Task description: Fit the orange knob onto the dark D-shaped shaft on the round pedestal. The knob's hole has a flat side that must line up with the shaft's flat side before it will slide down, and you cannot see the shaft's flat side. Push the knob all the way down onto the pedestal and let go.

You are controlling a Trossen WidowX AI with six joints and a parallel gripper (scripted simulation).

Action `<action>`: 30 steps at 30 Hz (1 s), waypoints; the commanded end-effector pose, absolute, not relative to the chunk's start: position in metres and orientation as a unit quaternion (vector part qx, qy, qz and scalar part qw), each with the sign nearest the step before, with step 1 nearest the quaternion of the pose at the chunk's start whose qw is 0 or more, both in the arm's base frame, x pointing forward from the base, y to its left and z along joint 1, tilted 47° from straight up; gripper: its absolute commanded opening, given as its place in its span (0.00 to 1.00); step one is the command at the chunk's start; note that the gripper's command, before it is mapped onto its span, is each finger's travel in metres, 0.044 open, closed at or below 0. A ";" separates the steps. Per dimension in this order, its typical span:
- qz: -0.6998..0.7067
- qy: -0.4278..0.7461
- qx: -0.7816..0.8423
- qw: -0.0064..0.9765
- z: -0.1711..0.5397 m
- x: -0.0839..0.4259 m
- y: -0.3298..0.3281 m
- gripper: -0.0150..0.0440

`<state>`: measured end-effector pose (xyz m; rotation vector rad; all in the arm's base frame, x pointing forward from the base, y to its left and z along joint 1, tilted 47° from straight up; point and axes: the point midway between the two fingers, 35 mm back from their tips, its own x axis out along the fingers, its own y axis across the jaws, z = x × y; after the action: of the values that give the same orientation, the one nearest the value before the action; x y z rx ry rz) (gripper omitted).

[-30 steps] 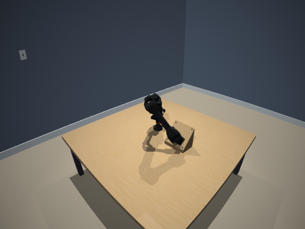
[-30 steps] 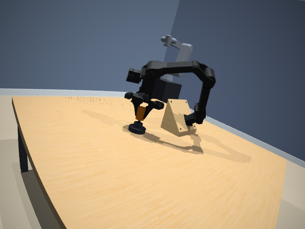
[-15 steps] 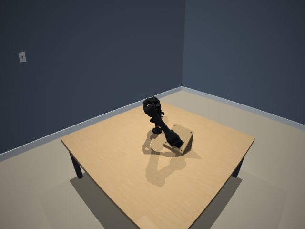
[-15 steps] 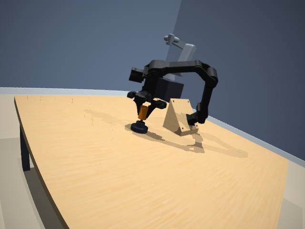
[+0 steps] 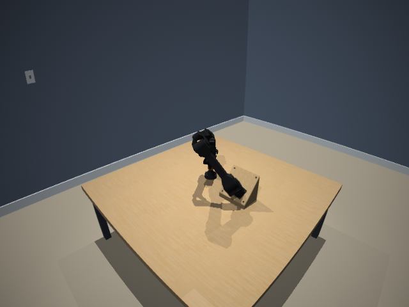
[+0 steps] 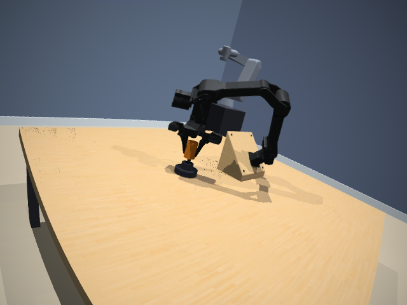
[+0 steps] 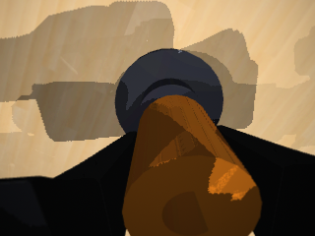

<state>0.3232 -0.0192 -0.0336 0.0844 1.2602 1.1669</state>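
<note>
The orange knob (image 6: 190, 149) (image 7: 179, 115) is held between the fingers of my gripper (image 6: 189, 153) (image 7: 175, 136), directly above the round dark pedestal (image 6: 186, 171) (image 7: 148, 74) (image 5: 210, 175). A short piece of the dark shaft (image 6: 188, 160) shows between the knob's lower end and the raised collar of the pedestal, so the knob is not touching the pedestal. A dark D-shaped mark shows on the knob's near end in the wrist view. The knob hides the shaft's top there, and I cannot tell whether the tip is inside the hole.
A wooden wedge block (image 5: 246, 176) (image 6: 237, 150) carries the arm's base, beside the pedestal. The arm arches over from it. A pale grey arm (image 6: 250, 70) and a dark box (image 6: 225, 118) stand in the background. Arm shadows fall across the table (image 5: 158, 204) (image 6: 197, 236).
</note>
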 end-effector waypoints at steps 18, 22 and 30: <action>0.518 0.550 0.032 0.654 -0.035 0.323 -0.017 0.25; 0.518 0.550 0.032 0.654 -0.035 0.323 -0.017 0.25; 0.518 0.550 0.031 0.654 -0.033 0.323 -0.022 0.25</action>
<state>0.3222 -0.0184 -0.0343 0.0762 1.2506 1.1774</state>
